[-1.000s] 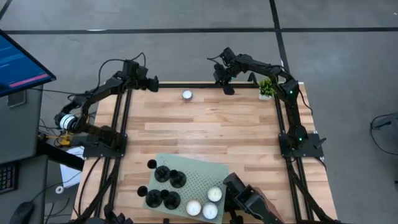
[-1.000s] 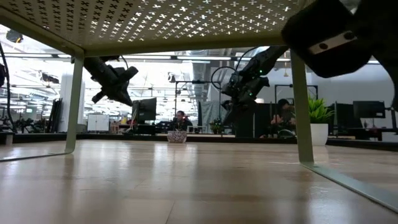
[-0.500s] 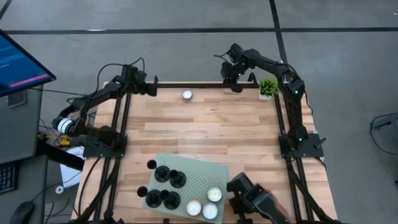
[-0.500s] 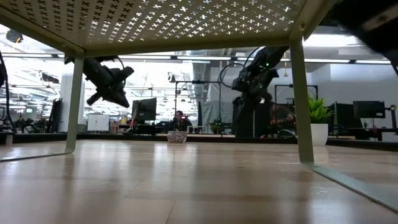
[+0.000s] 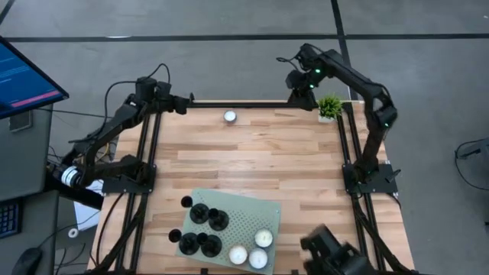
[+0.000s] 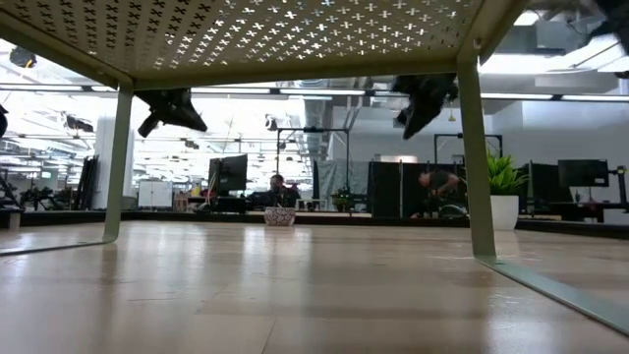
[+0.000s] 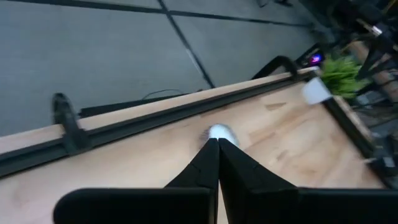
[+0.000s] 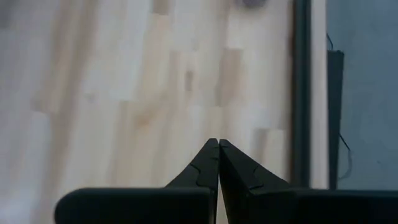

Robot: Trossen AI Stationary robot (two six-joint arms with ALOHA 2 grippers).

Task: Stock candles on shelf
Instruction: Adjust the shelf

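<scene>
High view: three candles (image 5: 253,248) sitting on the near right part of the shelf (image 5: 244,215), beside a cluster of black holders (image 5: 202,228). Fourth candle (image 5: 230,116) lying alone by the far edge of the table (image 5: 252,156), well apart from the shelf. Left gripper (image 5: 187,102) hovering clenched and empty at the far left corner; right gripper (image 5: 296,93) clenched and empty at the far edge near a potted plant (image 5: 328,107).

Low view: looking under the shelf toward the lone candle, both arms hanging high.

Left wrist view: pointing closed fingers (image 7: 217,168) at the candle (image 7: 217,132).

Right wrist view: showing shut fingers (image 8: 217,162) over bare planks.

Risking a shove: descending with shut fingers likely knocking the candle off the far edge. Risking, too, toppling the holders when placing.
</scene>
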